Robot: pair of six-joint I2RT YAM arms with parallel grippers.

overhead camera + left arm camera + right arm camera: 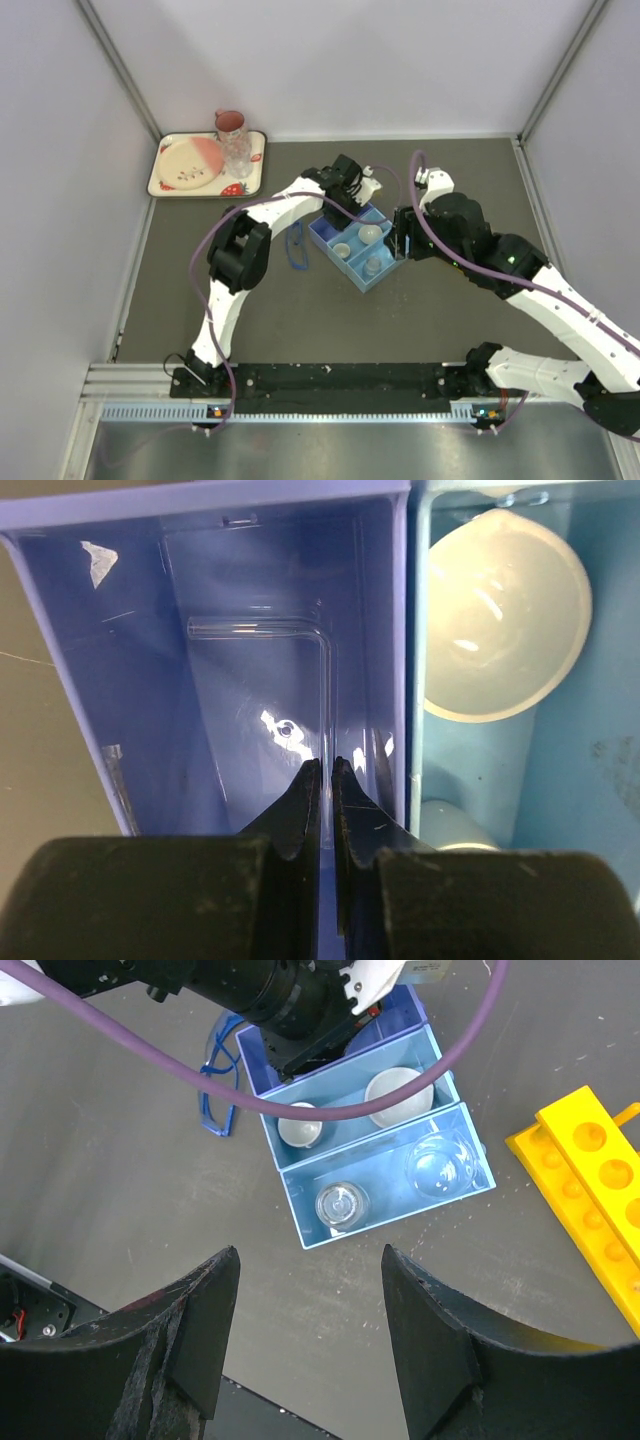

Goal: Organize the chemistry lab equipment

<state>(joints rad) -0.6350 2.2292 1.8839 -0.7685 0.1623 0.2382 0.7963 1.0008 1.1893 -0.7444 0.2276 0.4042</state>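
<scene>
The blue divided tray [360, 286] sits mid-table. My left gripper [356, 205] reaches down into its far dark-blue compartment [230, 710]. In the left wrist view the jaws [327, 765] are shut and empty over a thin bent glass rod [325, 680] lying along that compartment. Two small white round dishes [398, 1095] [300, 1125] rest in the middle compartment. The small clear beaker [342, 1205] and a clear rounded glass piece [440, 1165] are in the pale-blue compartment. My right gripper [308, 1260] hovers open and empty to the right of the tray [396, 1215]. Blue-rimmed goggles [297, 245] lie left of the tray.
The yellow holed tube rack [590, 1180] lies on the table right of the tray. A cream strawberry-patterned tray [255, 170] with a plate, a pink mug [231, 124] and a clear tumbler [238, 155] stands at the back left. Grey walls enclose the table.
</scene>
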